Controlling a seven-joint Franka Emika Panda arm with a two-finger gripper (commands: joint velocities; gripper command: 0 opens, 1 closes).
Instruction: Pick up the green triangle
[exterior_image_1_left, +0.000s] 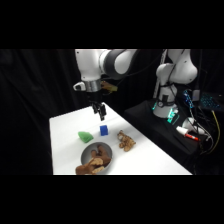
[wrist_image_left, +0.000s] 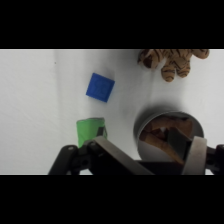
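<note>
A: Hand (exterior_image_1_left: 101, 112)?
B: Hanging over the bench (exterior_image_1_left: 65, 150), above the far part, holding nothing. Fingers spread.
A: Triangle?
B: Triangle (exterior_image_1_left: 85, 135) is lying on the bench, below the hand & toward the near-left, apart from it. In wrist view it's sitting just past the linkage (wrist_image_left: 91, 130).
A: Around it?
B: Cube (exterior_image_1_left: 104, 130) just beside it. Bowl (exterior_image_1_left: 98, 154) w/ brown stuff nearer the front edge. Tiger toy (exterior_image_1_left: 125, 141) lying right of the cube.

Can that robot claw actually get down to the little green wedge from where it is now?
Probably yes. The gripper hangs above the table, and the green triangle lies in the open with nothing on top of it. The blue cube and the bowl sit apart from it.
</note>
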